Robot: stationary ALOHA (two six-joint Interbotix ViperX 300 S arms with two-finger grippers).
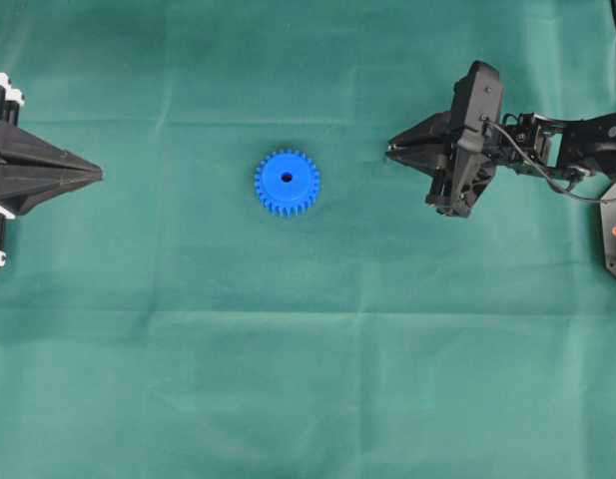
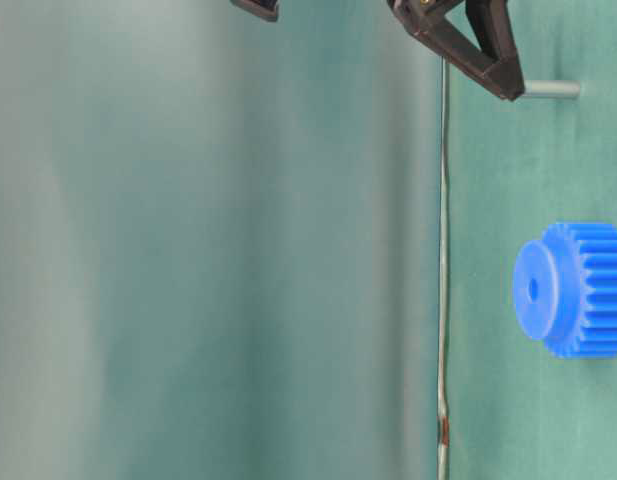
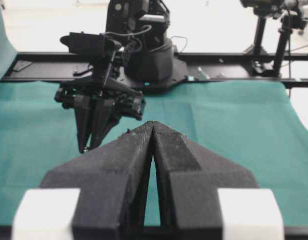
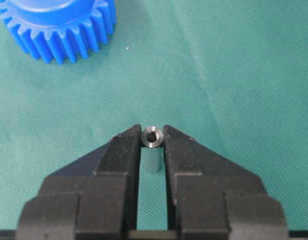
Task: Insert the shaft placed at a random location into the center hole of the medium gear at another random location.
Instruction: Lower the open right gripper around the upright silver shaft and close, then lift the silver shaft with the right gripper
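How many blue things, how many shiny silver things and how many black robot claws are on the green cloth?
Blue things: 1, the medium gear
Shiny silver things: 1, the shaft, standing upright between the right gripper's fingers
Black robot claws: 2, the left gripper and the right gripper
Total: 4

On the green surface [image 1: 308,399] there are 1 blue medium gear [image 1: 287,183] with 1 center hole [image 1: 287,178], 1 silvery shaft [image 4: 152,149], and 2 black claws: left claw [image 1: 96,176], right claw [image 1: 391,152].
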